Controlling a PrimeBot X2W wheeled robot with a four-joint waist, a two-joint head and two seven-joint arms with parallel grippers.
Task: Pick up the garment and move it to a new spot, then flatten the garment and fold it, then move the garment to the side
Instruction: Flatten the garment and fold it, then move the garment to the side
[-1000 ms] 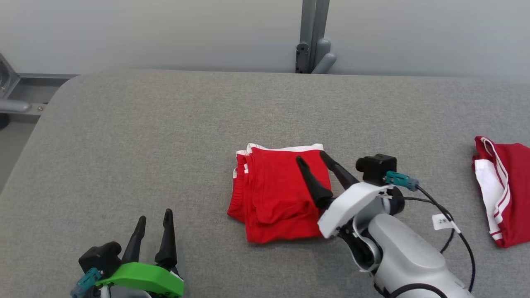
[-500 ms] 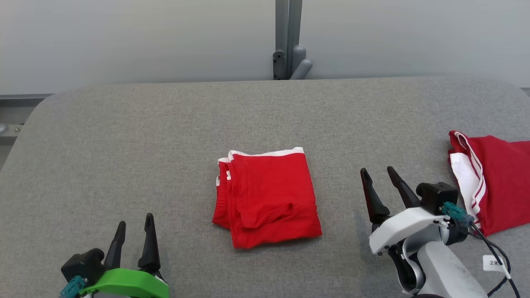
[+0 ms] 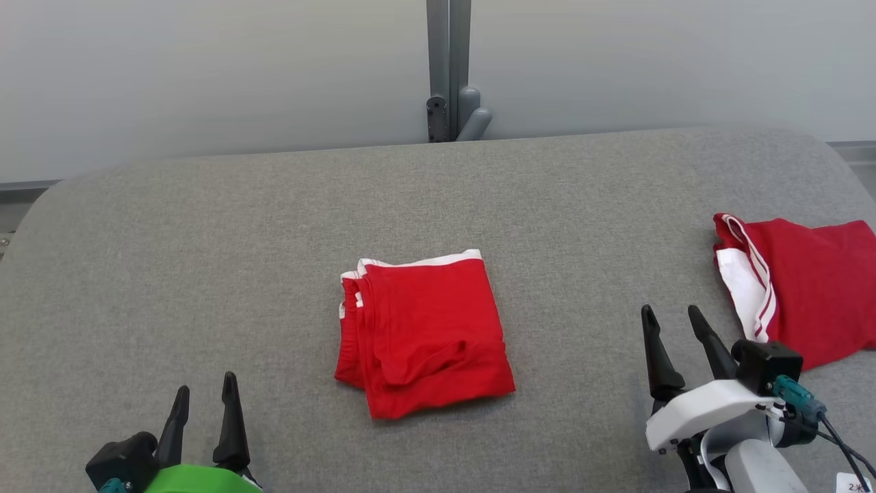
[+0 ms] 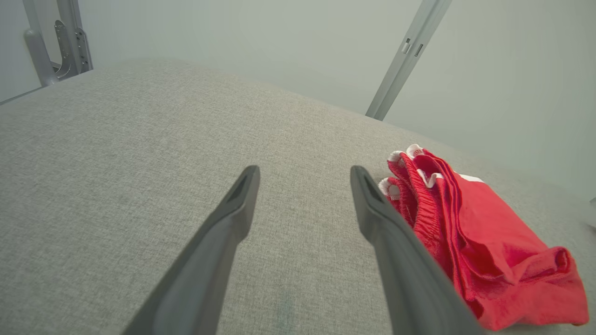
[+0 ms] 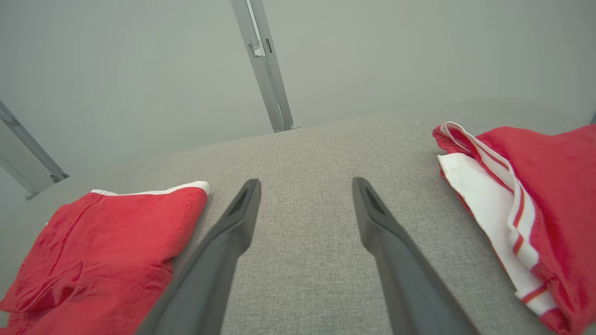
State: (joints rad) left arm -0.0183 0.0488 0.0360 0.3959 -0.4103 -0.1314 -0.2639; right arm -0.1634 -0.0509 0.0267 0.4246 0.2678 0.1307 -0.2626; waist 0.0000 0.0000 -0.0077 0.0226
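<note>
While both arms sit low at the near edge of the head view, the left gripper [image 3: 205, 383], w/ green housing, points up-view at lower left. Its two long dark fingers are spread wide & hold nothing. The right gripper [image 3: 669, 309], w/ white housing, is at lower right, jaws likewise wide apart & empty. Under both runs the grey fabric-covered table [image 3: 205, 239] w/ rounded far corners. Farther in, approx mid-table, lies the folded red garment with white trim [image 3: 424, 335]. It is a roughly square bundle lying flat, w/ a white band along its far edge, stacked folds on its left side & a small crease toward the near edge. It sits btw the two grippers, well apart from each & touching neither. In the left wrist cam the left gripper [image 4: 302, 172] frames bare cloth, and the bundle [image 4: 479, 232] lies off to the right, outside the jaws & partly behind the right-hand finger. In the right wrist cam the right gripper [image 5: 305, 184] also frames bare cloth, w/ the bundle [image 5: 107, 251] outside the jaws to the left. A rumpled red garment with a white striped panel [image 3: 801, 294] lies right of the right gripper, cut off by the frame edge; it shows in the wrist cam too [image 5: 535, 186]. Beyond the table's far edge stands a grey metal post [image 3: 448, 68] against a pale wall.
</note>
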